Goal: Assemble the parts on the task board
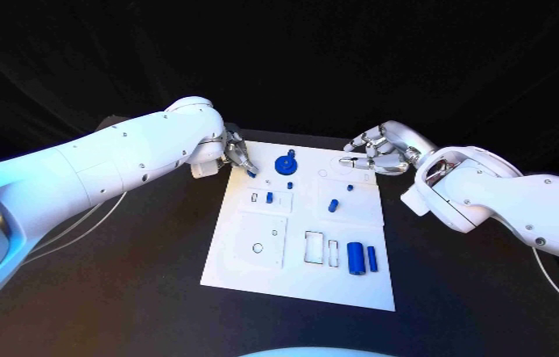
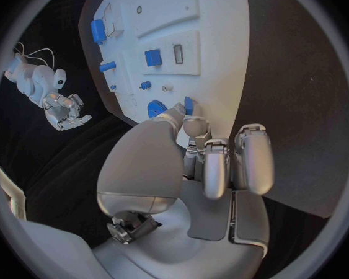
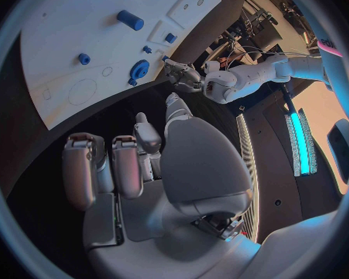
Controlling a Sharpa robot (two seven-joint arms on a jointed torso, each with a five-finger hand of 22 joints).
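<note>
1. Left hand (image 1: 237, 157) pinched a small blue part (image 2: 188, 105) at the board's (image 1: 250, 272) far-left corner.
2. Right hand (image 1: 375, 153) curled, empty — far-right corner.
3. Next, likely: seat the part — needs alignment.

The task board (image 1: 300, 236) is brightly lit from above and stands out sharply against the dark desk (image 1: 128, 292), whose far side is lost in blackness. A bluish sheen is seen on the white arms. Straight edges are bent toward the rims of both wrist views, where a dark frame closes in.
</note>
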